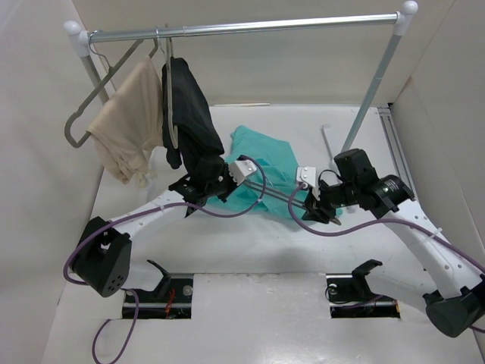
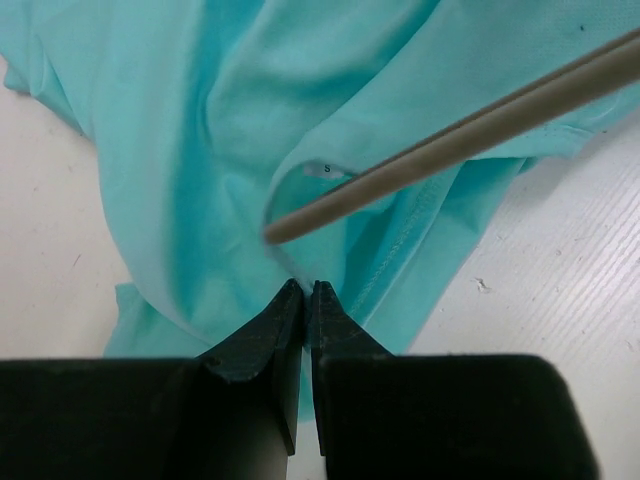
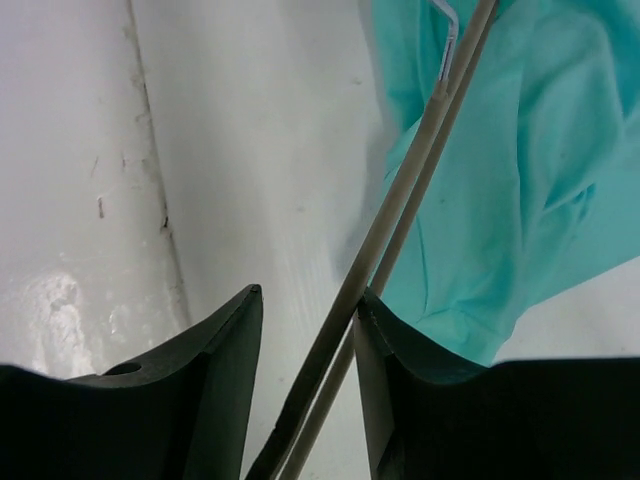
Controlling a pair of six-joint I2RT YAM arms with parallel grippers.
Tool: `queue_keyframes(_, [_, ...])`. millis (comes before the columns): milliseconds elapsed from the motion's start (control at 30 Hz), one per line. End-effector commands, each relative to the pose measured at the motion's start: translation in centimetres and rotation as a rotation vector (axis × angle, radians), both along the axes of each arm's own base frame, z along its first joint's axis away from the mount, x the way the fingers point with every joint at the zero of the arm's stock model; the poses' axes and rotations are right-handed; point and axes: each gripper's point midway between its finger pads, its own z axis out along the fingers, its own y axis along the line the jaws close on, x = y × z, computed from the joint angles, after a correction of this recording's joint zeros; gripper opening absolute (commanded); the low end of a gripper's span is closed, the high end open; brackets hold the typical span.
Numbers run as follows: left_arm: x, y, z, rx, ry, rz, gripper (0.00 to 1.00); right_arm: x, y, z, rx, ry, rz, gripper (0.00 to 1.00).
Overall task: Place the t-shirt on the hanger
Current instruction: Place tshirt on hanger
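Observation:
The teal t-shirt (image 1: 261,163) lies crumpled on the white table, under both wrists. My left gripper (image 1: 229,191) is shut on a fold of its cloth (image 2: 200,150) just below the neck opening, and teal cloth shows pinched between the tips (image 2: 305,290). The thin grey-taupe hanger (image 2: 450,135) slants over the neck, its end beside the size label. My right gripper (image 1: 312,205) holds the hanger's other end. In the right wrist view two hanger rods (image 3: 400,200) run between the partly parted jaws (image 3: 310,292), lying against the right finger. The t-shirt (image 3: 500,180) is beyond.
A metal clothes rail (image 1: 250,26) spans the back. From its left end hang, on hangers, a beige garment (image 1: 129,125) and a black garment (image 1: 189,114) that reaches down to the left wrist. The rail's right pole (image 1: 371,91) stands behind the right arm. White walls enclose the table.

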Motion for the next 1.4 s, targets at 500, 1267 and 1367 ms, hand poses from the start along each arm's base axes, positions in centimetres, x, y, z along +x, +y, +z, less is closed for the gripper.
queue_keyframes(500, [1.2,0.6,3.0,-0.031,-0.109,0.041,0.00,-1.6,3.0,-1.6,0.098,0.010,0.155,0.00])
queue_keyframes(1267, [-0.1,0.3,4.0,-0.026,-0.108,-0.061,0.00,-3.1,2.3,-2.7,0.065,0.027,0.108,0.00])
queue_keyframes(1367, [-2.0,-0.7,5.1,-0.073,-0.076,-0.162,0.00,-1.9,3.0,-1.7,0.079,-0.024,0.094,0.00])
